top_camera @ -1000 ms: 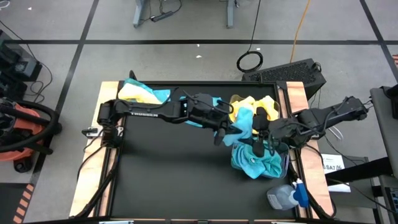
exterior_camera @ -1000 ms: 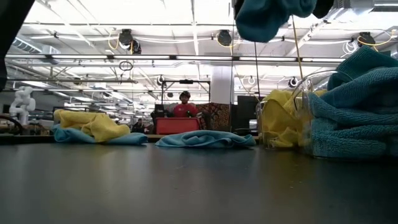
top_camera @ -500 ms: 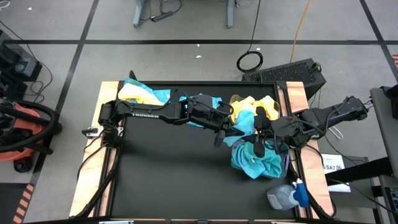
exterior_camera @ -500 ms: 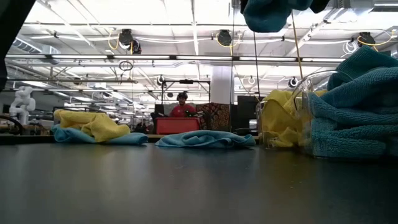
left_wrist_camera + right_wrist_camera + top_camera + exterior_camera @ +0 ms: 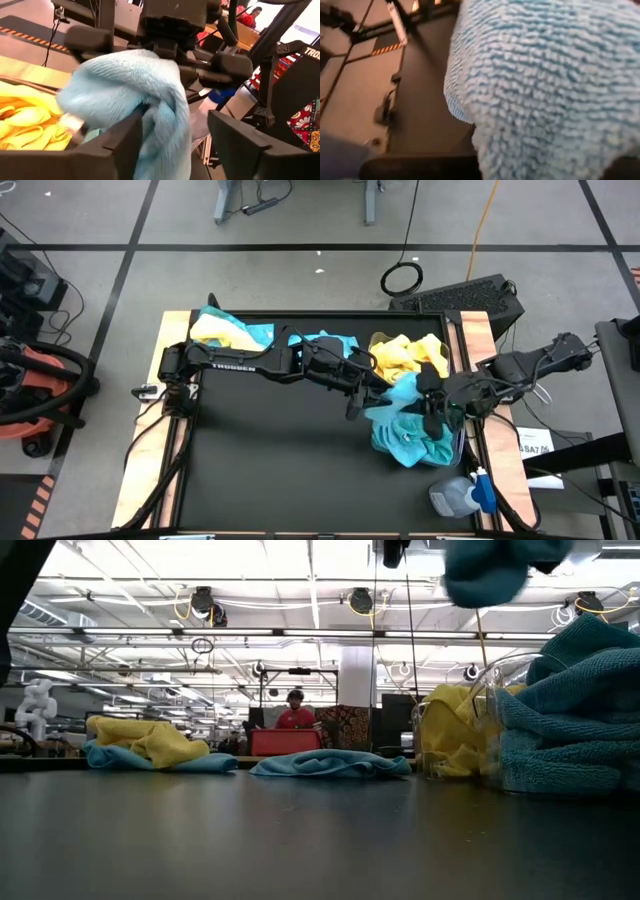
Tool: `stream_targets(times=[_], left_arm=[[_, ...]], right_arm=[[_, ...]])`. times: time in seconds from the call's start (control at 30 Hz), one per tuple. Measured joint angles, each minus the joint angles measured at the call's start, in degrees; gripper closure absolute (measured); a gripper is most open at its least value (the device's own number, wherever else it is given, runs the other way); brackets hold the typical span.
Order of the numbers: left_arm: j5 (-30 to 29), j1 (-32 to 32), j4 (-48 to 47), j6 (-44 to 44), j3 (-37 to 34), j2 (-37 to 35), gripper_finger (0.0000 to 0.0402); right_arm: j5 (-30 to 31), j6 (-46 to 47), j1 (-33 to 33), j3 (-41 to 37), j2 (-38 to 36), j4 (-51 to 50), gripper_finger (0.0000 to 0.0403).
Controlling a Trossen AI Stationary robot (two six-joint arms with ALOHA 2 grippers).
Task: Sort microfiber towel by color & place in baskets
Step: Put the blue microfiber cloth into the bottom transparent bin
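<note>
Nubby teal microfiber towel (image 5: 555, 90); matt black table (image 5: 270, 470); clear plastic baskets (image 5: 500, 675).

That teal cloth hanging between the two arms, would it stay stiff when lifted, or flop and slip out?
The teal cloth will likely flop: it droops and folds over itself in the left wrist view. It is probably light, since it hangs in the air from one pinch by the right gripper. Its fuzzy pile probably resists slipping.

A second ago the left gripper (image 5: 372, 395) held the teal towel (image 5: 403, 395); its fingers have since spread, and the right gripper (image 5: 428, 402) has clamped on, pulling the towel toward the right-hand basket (image 5: 456, 442).
</note>
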Motion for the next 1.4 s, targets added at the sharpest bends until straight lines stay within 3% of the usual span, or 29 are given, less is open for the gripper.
stream_targets(times=[0.17,0.43,0.53,0.8,1.07,1.4], left_arm=[[0.0,0.0,-1.4,0.0,0.0,0.0,0.0129],[0.0,0.1,-5.8,0.2,0.0,0.0,0.0123],[0.0,0.2,-7.5,1.1,0.0,0.0,0.0123],[0.0,0.8,-9.0,1.5,0.0,0.0,0.0123],[0.0,1.8,-9.0,1.6,0.0,0.0,0.0123],[-0.2,2.7,-8.5,1.5,0.0,0.0,0.0123]], right_arm=[[-5.7,7.3,2.2,0.0,-2.8,-9.9,0.0397],[-10.5,18.8,7.9,0.0,-3.5,-38.3,0.0397],[-10.8,20.7,8.9,-0.1,-3.4,-43.6,0.0397],[-15.4,21.7,10.3,-6.9,-3.3,-42.5,0.0398],[-17.3,25.2,10.4,-16.8,-3.3,-31.0,0.0394],[-16.4,26.3,10.4,-17.0,0.5,-29.9,0.039]])
